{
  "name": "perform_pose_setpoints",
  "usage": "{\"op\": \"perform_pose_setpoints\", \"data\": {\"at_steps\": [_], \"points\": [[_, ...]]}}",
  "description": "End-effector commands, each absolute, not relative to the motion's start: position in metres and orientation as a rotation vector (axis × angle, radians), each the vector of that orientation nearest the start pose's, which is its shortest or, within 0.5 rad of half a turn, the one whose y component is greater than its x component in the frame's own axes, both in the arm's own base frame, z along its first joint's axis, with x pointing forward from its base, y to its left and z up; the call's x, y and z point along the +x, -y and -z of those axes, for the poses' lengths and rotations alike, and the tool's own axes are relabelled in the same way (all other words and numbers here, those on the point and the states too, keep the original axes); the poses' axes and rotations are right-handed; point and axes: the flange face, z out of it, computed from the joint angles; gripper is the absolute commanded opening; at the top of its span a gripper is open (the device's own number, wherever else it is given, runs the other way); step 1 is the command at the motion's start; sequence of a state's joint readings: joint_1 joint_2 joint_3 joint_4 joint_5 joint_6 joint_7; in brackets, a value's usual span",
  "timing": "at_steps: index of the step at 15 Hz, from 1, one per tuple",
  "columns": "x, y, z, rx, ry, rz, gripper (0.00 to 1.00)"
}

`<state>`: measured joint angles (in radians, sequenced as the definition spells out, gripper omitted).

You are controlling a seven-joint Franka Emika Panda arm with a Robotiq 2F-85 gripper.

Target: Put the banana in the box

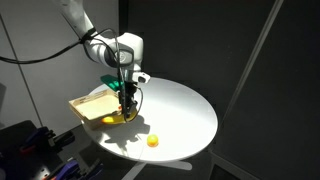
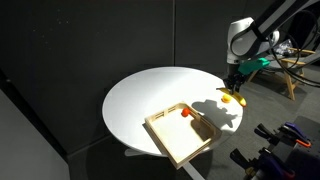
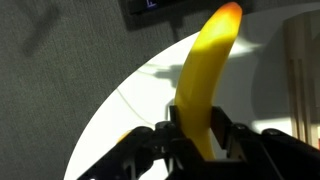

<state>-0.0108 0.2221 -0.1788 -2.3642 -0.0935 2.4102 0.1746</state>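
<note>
At the bottom centre of the wrist view, the gripper (image 3: 200, 138) is clamped on the small curved yellow banana (image 3: 205, 75). Its dark fingers (image 3: 176, 128) press the fruit from both sides, and the banana's tip points to the upper right of the frame. Behind it we see the round white table (image 3: 140, 95). A strip of light tan wood at the right edge looks to us like the shallow wooden box (image 3: 300, 60).

In both exterior views the gripper (image 1: 128, 103) (image 2: 233, 90) hangs over the table (image 1: 185, 110) (image 2: 140, 100). In an exterior view the banana (image 2: 230, 97) hangs near the table's right edge, beside the box (image 2: 178, 137) and outside its rims. A small red mark (image 2: 186, 113) lies at the box corner nearest the banana. The banana does not touch the tabletop. In an exterior view the box (image 1: 90, 103) lies left of the gripper. A small round orange-yellow ball (image 1: 152, 141) rests on the table at lower centre, apart from both.
</note>
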Motion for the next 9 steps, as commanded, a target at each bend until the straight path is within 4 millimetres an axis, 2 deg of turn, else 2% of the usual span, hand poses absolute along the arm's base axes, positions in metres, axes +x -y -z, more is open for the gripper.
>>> {"op": "perform_pose_setpoints", "data": {"at_steps": [1,6,9], "points": [[0.471,0.083,-0.244,-3.201,-0.425,-0.283,0.12],[0.468,0.063,-0.250,-3.200,-0.339,-0.292,0.12],[0.468,0.048,-0.247,-3.201,-0.287,-0.310,0.12]]}}
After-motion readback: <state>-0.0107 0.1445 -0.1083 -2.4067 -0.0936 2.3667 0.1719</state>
